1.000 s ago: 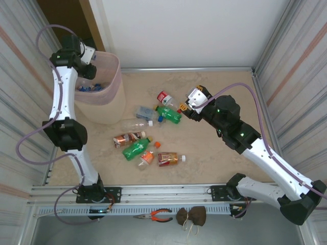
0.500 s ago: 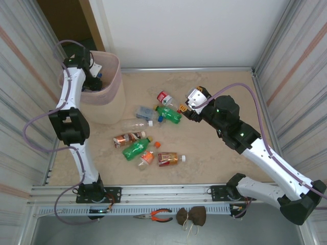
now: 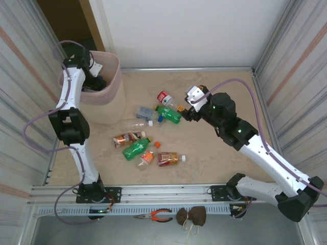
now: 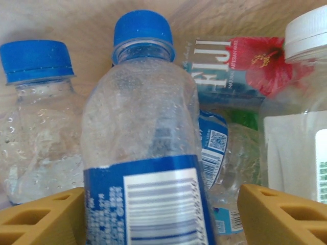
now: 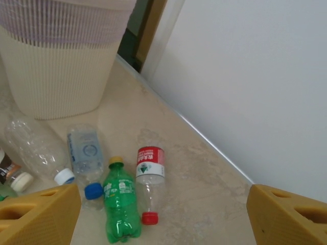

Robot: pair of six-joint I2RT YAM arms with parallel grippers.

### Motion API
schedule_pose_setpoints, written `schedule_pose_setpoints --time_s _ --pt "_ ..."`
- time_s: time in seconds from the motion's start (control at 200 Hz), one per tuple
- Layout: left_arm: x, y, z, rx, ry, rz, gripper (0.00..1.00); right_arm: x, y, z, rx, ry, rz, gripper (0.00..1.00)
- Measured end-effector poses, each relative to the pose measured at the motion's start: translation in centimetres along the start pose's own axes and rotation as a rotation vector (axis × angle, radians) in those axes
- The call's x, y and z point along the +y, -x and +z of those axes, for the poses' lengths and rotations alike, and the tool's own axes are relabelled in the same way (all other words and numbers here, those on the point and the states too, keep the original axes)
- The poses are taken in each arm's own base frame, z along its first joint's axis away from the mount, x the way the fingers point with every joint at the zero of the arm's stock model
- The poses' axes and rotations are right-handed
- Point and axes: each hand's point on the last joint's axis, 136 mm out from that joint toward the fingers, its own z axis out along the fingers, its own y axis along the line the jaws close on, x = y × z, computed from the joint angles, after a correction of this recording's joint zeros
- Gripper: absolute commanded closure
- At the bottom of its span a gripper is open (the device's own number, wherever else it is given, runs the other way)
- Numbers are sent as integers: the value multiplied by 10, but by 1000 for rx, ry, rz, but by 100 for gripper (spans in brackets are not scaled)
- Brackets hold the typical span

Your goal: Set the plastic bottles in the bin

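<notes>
My left gripper reaches down into the beige, pink-lined bin. In the left wrist view its yellow fingers stand apart around a clear bottle with a blue cap and blue label, with a gap on the right side; the gripper is open. That bottle lies on several other bottles in the bin. My right gripper hovers open over the floor, above a red-labelled bottle and a green bottle; nothing is between its fingers.
More bottles lie on the floor: a crushed blue-capped one, a clear one, a brown-labelled one, a green one, an orange one, an amber one. The orange one has an orange cap. Walls enclose the floor.
The left arm dipped into the bin, and its gripper opened off the blue-labelled bottle. The right gripper opened wider and shifted slightly toward the bottles.
</notes>
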Motion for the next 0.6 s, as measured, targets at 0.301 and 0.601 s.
schedule_pose_setpoints --time_s 0.301,0.601 --pt "-11 13 -35 -105 -64 -34 22 -23 -15 14 91 -38 138 16" --pt "-21 24 -86 -234 -109 -61 22 -32 -47 50 226 15 291 25"
